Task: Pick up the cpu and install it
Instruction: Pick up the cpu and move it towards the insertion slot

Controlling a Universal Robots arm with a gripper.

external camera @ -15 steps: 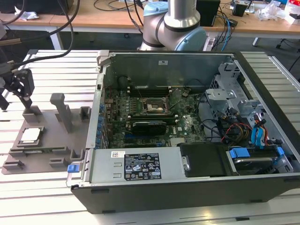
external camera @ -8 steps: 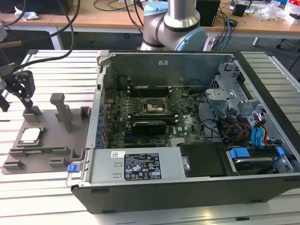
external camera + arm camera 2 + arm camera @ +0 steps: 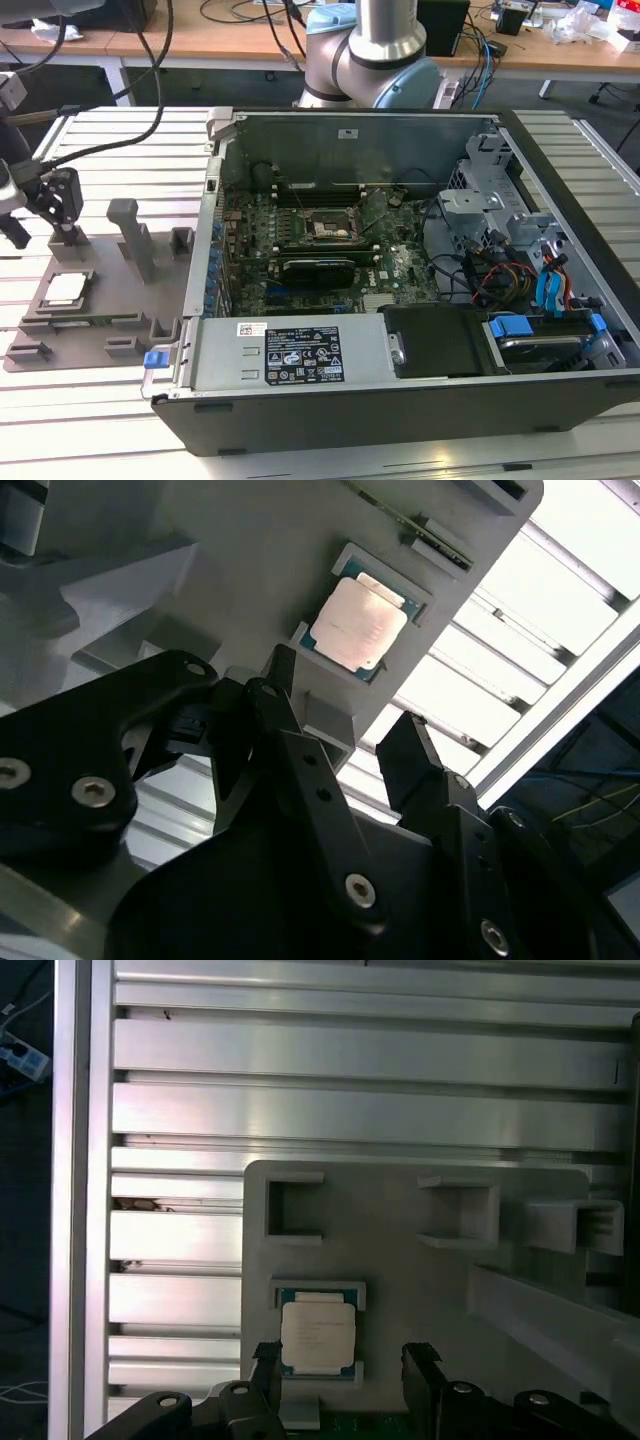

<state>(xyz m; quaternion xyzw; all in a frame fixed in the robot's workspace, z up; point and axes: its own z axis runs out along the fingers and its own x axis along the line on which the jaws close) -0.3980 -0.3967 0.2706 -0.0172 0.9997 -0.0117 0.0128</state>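
Note:
The cpu (image 3: 65, 288) is a small square chip with a silvery top, lying flat in a recess of the grey plastic tray (image 3: 100, 335) at the exterior view's left. It also shows in both wrist views, cpu (image 3: 358, 623) and cpu (image 3: 318, 1337). My black gripper (image 3: 62, 225) hangs just above the tray, close over the chip and apart from it. In both wrist views the gripper (image 3: 345, 705) (image 3: 342, 1360) is open, with nothing between its fingers. The dark metal-framed socket (image 3: 330, 228) sits on the green motherboard inside the open computer case.
The open computer case (image 3: 400, 390) takes up the middle and right of the slatted metal table (image 3: 120, 140). Upright grey posts (image 3: 130, 235) rise from the tray beside the chip. Cables and a drive cage (image 3: 500, 230) crowd the case's right side.

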